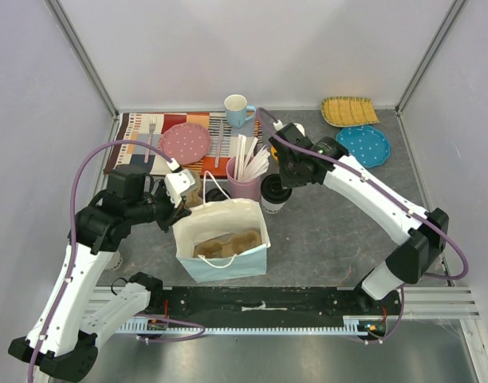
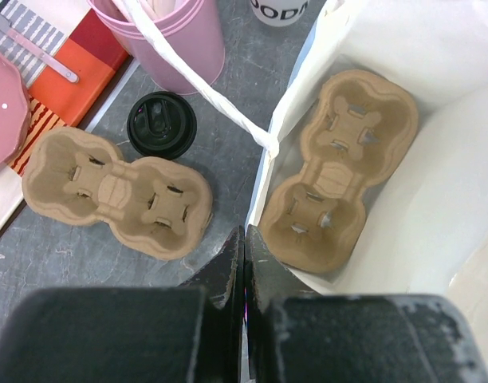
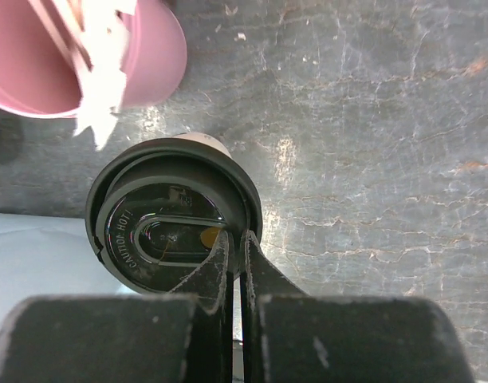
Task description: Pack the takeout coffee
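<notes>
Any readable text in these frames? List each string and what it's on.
"CAUTION HOT": raised letters on the black lid of the coffee cup, right wrist view.
"ODA": cut off by the frame edge, on the wall of the coffee cup, left wrist view.
Print on the cup in the top view: too small to read.

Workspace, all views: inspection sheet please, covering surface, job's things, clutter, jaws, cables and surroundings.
Surface: grey tabletop, patterned placemat at back left.
Job's things: takeout coffee upright, lidded, beside the pink cup; white bag open, cup carrier inside.
Clutter: second carrier and loose black lid left of the bag; blue mug, pink plate, blue plate, yellow dish.
Grippers: left gripper, jaws shut at the bag's rim; right gripper, jaws shut on the rim of the coffee's lid.
Cables: purple cables along both arms, no snag seen.
Surroundings: white walls, metal frame.
</notes>
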`<state>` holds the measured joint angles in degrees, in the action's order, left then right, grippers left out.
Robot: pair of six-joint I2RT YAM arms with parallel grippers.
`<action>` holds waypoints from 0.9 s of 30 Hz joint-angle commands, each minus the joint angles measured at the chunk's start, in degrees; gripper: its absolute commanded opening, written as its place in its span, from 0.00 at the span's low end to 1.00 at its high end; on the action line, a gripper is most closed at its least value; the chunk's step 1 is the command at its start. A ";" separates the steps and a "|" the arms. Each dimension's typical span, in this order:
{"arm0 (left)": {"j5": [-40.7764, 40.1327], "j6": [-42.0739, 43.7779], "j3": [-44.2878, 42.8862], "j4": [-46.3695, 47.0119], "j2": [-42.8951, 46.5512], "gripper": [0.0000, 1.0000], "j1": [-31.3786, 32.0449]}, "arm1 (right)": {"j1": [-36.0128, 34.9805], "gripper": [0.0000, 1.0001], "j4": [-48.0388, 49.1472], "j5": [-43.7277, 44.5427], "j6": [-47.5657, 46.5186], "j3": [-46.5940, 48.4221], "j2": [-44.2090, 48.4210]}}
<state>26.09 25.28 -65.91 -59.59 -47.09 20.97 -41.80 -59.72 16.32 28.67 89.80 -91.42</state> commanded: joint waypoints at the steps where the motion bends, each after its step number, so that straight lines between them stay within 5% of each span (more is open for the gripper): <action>1: 3.09 -1.02 0.08 2.73 0.16 0.02 -0.23 | -0.21 0.00 -6.89 -0.58 -1.86 6.87 4.83; 12: 3.18 -0.67 0.26 4.48 -1.07 0.02 -0.32 | -0.21 0.00 -7.60 -6.37 -2.30 14.87 16.26; 27: 2.65 -0.41 0.17 5.36 -2.74 0.02 -0.23 | -0.47 0.00 -2.51 -25.01 -3.26 24.55 16.54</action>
<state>27.38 25.28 -65.39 -56.62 -49.74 20.97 -41.80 -66.22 -0.89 25.71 112.22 -73.95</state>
